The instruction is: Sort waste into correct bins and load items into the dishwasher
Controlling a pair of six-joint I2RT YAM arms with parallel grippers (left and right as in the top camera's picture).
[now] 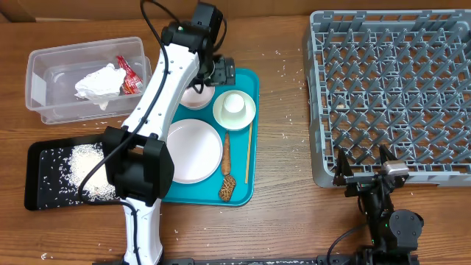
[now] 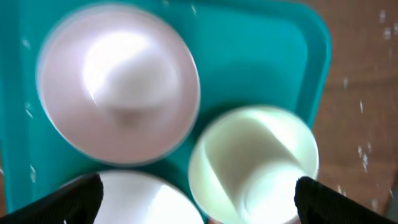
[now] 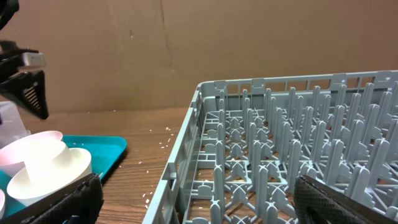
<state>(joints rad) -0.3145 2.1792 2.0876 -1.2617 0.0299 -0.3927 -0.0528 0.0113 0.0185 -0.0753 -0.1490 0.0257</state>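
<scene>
The left pincer (image 2: 199, 204) hangs released, jaws wide, above the top end of the teal tray (image 2: 249, 50). Just under it, at the lower right of the wrist view, a white cup (image 2: 273, 183) stands in its bowl (image 2: 214, 155). A small white dish (image 2: 118, 87) sits up and left. Both are round, so no grip axis matters. Farther right across the bench (image 1: 283, 132) is the grey dish rack (image 1: 397, 88). The right pincer (image 1: 363, 165), also released, waits at its lower edge, so the left arm is nearer the dishes.
</scene>
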